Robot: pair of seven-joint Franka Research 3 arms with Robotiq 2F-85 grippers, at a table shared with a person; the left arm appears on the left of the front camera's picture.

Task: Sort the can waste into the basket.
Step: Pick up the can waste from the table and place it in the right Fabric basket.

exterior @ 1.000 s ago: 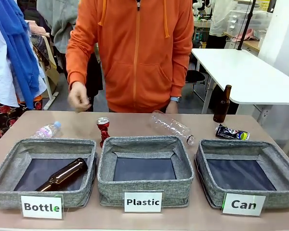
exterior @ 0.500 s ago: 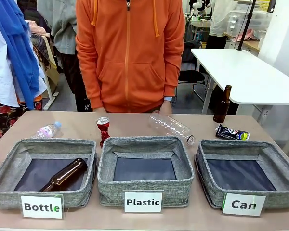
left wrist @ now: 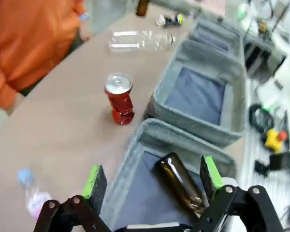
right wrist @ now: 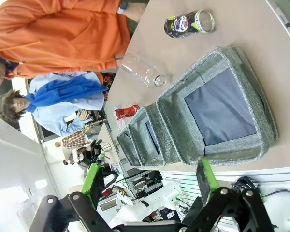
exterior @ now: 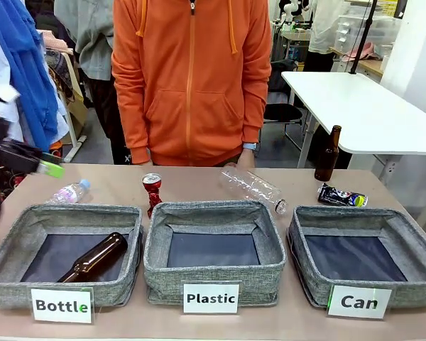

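A crushed red can (exterior: 152,192) with a silver top stands upright on the table behind the gap between the Bottle and Plastic baskets. A dark crushed can (exterior: 341,196) lies on its side behind the grey basket (exterior: 307,273) labelled "Can", whose dark lining is bare. My left gripper (exterior: 46,167) comes in blurred at the left edge, above the table's far left corner. In the left wrist view, the left gripper (left wrist: 152,176) is open over the Bottle basket, with the red can (left wrist: 119,96) ahead. The right gripper (right wrist: 149,178) is open, high up, with the Can basket (right wrist: 183,130) and the dark can (right wrist: 189,23) ahead.
A brown bottle (exterior: 96,257) lies in the Bottle basket (exterior: 28,273). The Plastic basket (exterior: 213,273) holds nothing. A clear plastic bottle (exterior: 252,187), a small plastic bottle (exterior: 71,192) and an upright brown bottle (exterior: 327,154) sit along the far side. A person in orange stands there.
My left arm has come into the front view at the left edge. The person drew a hand back and straightened up. Cans and bottles have not moved.
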